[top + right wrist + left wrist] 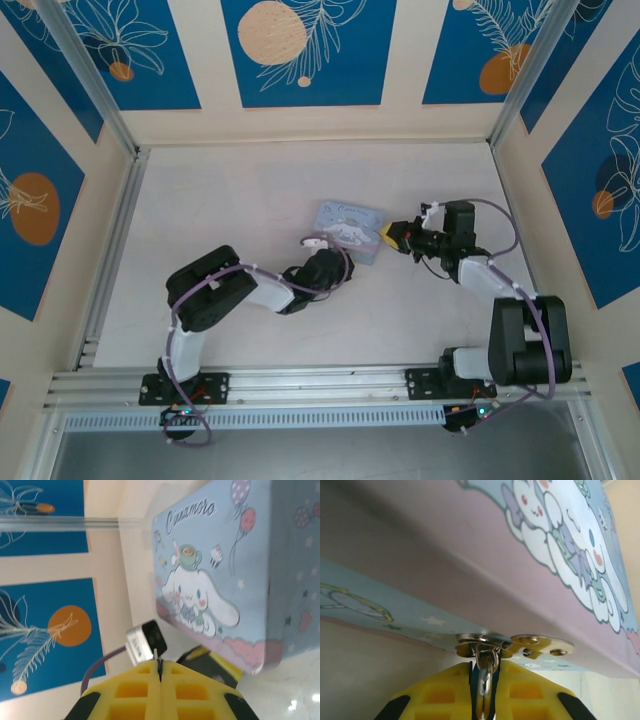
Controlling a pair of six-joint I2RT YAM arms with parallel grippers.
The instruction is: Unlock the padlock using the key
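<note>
Counter [250, 190]: pale, plain surface, filling the middle of the top view.

Tin [350, 228]: pale blue, rectangular, lying flat on the counter just right of frame centre, set at a slant to the counter edges. In the right wrist view the tin's [215, 580] lid fills the upper right; it carries a white long-eared cartoon character, balloons, a cupcake and script lettering above a pink band. In the left wrist view a brass-coloured riveted hasp plate [540, 645] sits on the tin's edge, lower centre.

Wall panels [300, 45]: blue, with orange discs and white leaf outlines, on cream walls along the upper, left and right borders.

Aluminium rail [320, 380]: runs across the lower frame.
</note>
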